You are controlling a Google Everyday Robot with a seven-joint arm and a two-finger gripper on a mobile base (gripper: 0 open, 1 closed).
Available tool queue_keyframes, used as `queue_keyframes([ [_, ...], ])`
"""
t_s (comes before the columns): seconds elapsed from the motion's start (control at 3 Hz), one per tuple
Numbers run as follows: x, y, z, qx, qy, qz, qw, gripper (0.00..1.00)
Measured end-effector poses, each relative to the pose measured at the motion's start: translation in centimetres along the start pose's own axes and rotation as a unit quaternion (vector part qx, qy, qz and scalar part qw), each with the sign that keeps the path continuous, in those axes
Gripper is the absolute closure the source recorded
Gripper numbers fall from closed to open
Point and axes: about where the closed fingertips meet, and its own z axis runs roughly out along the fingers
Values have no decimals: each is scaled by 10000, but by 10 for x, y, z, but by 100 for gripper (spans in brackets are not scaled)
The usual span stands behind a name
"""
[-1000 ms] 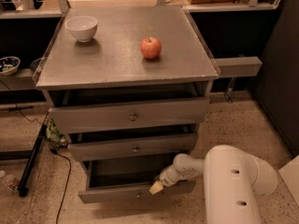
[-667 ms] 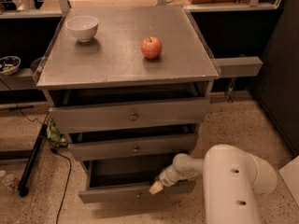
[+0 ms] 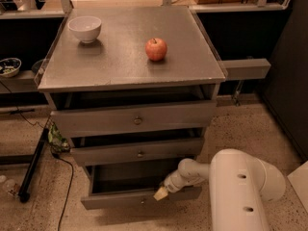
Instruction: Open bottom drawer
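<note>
Right, on the one camera I see the bottom drawer (image 3: 115,199) partly out at the cabinet's (image 3: 120,66) foot, the gripper (image 3: 161,193) at its front edge, clamped or not I cannot tell, so I'd pull straight outward.
</note>
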Motion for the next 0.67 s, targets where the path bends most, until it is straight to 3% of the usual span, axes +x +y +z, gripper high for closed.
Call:
queue_keyframes([
  [0.67,0,0,0,0,0,0,10000,7],
])
